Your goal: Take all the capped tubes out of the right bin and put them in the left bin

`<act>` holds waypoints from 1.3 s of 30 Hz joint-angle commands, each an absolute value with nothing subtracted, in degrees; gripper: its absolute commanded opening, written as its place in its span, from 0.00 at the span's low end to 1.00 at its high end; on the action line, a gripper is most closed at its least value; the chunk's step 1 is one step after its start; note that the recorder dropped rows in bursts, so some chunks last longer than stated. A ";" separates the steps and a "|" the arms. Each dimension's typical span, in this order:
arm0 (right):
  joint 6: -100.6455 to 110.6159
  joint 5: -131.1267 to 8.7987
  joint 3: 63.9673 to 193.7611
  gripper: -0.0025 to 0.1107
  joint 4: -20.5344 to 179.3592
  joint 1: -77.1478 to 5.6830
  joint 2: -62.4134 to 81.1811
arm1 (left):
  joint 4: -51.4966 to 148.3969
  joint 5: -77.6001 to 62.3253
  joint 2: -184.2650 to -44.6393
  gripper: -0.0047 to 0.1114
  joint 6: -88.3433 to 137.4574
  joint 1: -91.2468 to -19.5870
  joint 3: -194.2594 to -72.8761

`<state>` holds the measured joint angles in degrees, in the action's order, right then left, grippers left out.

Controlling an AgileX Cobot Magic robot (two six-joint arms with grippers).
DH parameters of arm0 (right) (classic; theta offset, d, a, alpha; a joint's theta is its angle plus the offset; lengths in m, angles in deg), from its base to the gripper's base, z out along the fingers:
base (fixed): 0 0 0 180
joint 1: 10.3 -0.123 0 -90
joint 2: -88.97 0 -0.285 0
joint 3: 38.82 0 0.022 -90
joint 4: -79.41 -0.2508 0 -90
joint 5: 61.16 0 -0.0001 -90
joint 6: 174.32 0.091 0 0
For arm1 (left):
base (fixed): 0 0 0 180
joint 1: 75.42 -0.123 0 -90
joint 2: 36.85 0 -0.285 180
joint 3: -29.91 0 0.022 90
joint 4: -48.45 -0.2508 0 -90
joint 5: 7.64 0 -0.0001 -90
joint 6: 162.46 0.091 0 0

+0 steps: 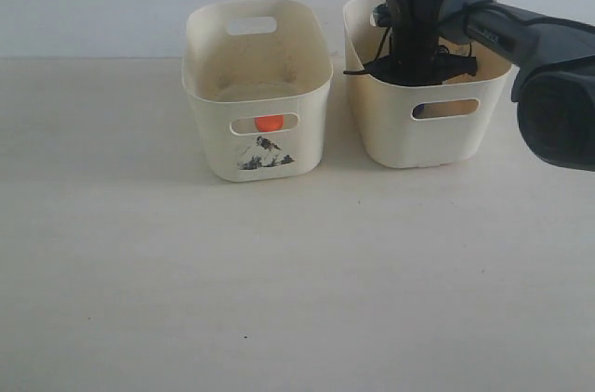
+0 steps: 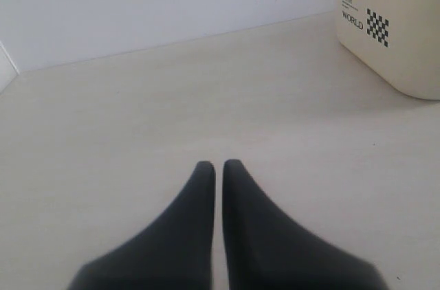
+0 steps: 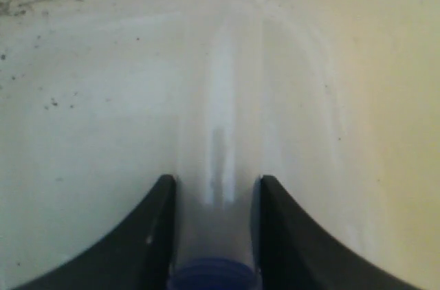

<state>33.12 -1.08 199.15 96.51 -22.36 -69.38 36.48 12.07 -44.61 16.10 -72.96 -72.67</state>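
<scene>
Closest to my camera is the front edge of the table (image 1: 279, 364); both bins stand side by side near its far edge. At the left, my left gripper (image 2: 218, 163) hangs over the table with its fingers almost together and nothing between them. Next comes the left bin (image 1: 256, 85). Through its front slot I see the cap of the orange-capped tube (image 1: 269, 123), so I judge this one is done. Just to the right stands the right bin (image 1: 428, 146), and the right arm (image 1: 521, 34) reaches down inside it. There my right gripper (image 3: 214, 180) is narrow and presses on both sides of the blue-capped tube (image 3: 220, 97). The long axis of this tube runs straight ahead out of the claw, with the cap toward the wrist. The right arm is clearly the nearer one, so I think it must lift the tube above the rim and then carry it toward the left edge.
</scene>
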 commanded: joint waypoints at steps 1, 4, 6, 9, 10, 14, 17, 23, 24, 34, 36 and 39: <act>30.35 1.18 198.40 0.02 93.50 -22.82 -70.47 | 36.66 11.84 -44.64 0.08 15.56 -72.88 -72.88; 28.27 4.22 198.40 0.02 93.59 -22.82 -69.05 | 36.66 11.84 -44.64 0.08 15.56 -72.88 -72.88; 27.05 5.33 198.40 0.02 93.62 -22.82 -67.58 | 36.66 11.84 -44.64 0.08 15.56 -72.88 -72.88; 25.35 6.40 198.40 0.02 93.62 -22.82 -64.44 | 36.66 11.84 -44.64 0.08 15.56 -72.88 -72.88; 24.96 6.75 198.40 0.02 93.75 -22.82 -63.25 | 36.66 11.84 -44.64 0.08 15.56 -72.88 -72.88; 24.38 8.74 198.40 0.02 93.74 -22.82 -58.69 | 36.66 11.84 -44.64 0.08 15.56 -72.88 -72.88; 24.17 8.80 198.40 0.02 93.74 -22.82 -54.74 | 36.66 11.84 -44.64 0.08 15.56 -72.88 -72.88; 19.91 8.80 198.40 0.02 83.82 -22.82 -46.69 | 36.66 11.84 -44.64 0.08 15.56 -72.88 -72.88; 16.43 8.80 198.40 0.02 76.23 -22.82 -45.60 | 36.66 11.84 -44.64 0.08 15.56 -72.88 -72.88; -5.18 6.98 198.40 0.02 48.31 -28.30 -45.50 | 36.66 11.84 -44.64 0.08 15.56 -72.88 -72.88; -5.83 4.08 198.40 0.02 51.71 -29.84 -45.50 | 36.66 11.84 -44.64 0.08 15.56 -72.88 -72.88; -5.83 1.51 198.40 0.11 54.82 -30.61 -45.50 | 36.66 11.84 -44.64 0.08 15.56 -72.88 -72.88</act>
<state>-4.99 4.01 198.48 52.51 -30.25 -45.65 36.48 12.07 -44.61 16.10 -72.96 -72.67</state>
